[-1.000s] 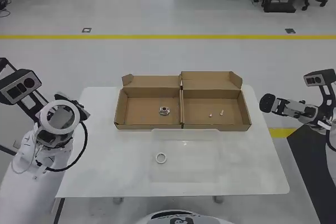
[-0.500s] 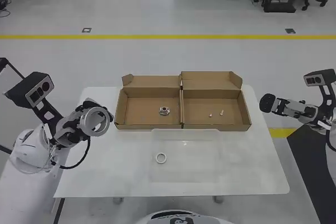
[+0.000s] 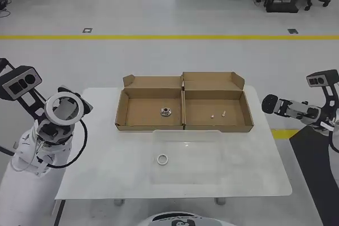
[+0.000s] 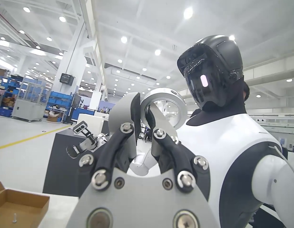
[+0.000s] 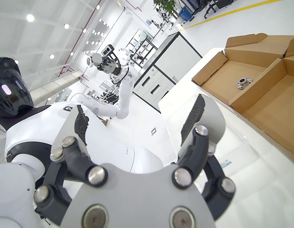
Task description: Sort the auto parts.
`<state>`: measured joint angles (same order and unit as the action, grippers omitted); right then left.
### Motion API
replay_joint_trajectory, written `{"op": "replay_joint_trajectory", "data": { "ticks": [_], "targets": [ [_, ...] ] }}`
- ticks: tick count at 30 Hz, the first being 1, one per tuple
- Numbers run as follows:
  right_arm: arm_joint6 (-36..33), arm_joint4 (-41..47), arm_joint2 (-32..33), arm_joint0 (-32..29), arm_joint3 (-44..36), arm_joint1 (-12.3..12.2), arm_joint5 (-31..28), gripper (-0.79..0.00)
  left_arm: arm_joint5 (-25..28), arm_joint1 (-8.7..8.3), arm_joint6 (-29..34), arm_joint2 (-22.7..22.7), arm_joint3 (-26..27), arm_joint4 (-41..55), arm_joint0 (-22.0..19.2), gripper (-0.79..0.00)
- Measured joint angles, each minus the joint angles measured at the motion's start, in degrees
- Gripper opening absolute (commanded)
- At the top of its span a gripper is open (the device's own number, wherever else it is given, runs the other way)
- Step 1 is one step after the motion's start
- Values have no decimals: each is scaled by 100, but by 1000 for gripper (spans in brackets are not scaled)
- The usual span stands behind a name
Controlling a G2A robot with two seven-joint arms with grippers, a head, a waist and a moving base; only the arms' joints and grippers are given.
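Item 1. Your left gripper (image 4: pixel 142 109): clamped on the wall of a large metal ring (image 4: pixel 164 110), one finger (image 4: pixel 135 115) outside the band and the other inside the bore. It is raised just off one end of the table (image 3: pixel 101 169).

Item 2. Your right gripper (image 5: pixel 139 110): fingers spread wide with nothing between them, off the opposite end of the table.

Item 3. First box (image 3: pixel 122 110): cardboard, open, on the table between your two grippers, nearer the left one. It holds one flanged metal hub (image 3: pixel 166 111).

Item 4. Second box (image 3: pixel 247 113): cardboard, open, touching the first box on the side toward your right gripper. It holds two small bolts (image 3: pixel 222 113), lying close together.

Item 5. Small ring (image 3: pixel 163 160): flat on the table, apart from both boxes and about midway between your grippers. It lies on a clear rectangular patch (image 3: pixel 186 131); you cannot tell whether that is a tray or a sheet.
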<state>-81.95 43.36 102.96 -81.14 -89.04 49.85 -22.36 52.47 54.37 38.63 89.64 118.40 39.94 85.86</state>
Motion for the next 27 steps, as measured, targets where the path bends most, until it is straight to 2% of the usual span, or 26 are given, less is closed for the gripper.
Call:
{"op": "replay_joint_trajectory", "data": {
  "ticks": [19,23,27],
  "targets": [
    [0,0,0,0,0,0,0,0,-36,10,-33,13,-19,30,-9,-785],
    [0,0,0,0,0,0,0,0,-385,28,-106,35,-59,-505,-39,-785],
    [0,0,0,0,0,0,0,0,-676,57,-138,-48,-164,-1480,-145,-785]
  ]
}}
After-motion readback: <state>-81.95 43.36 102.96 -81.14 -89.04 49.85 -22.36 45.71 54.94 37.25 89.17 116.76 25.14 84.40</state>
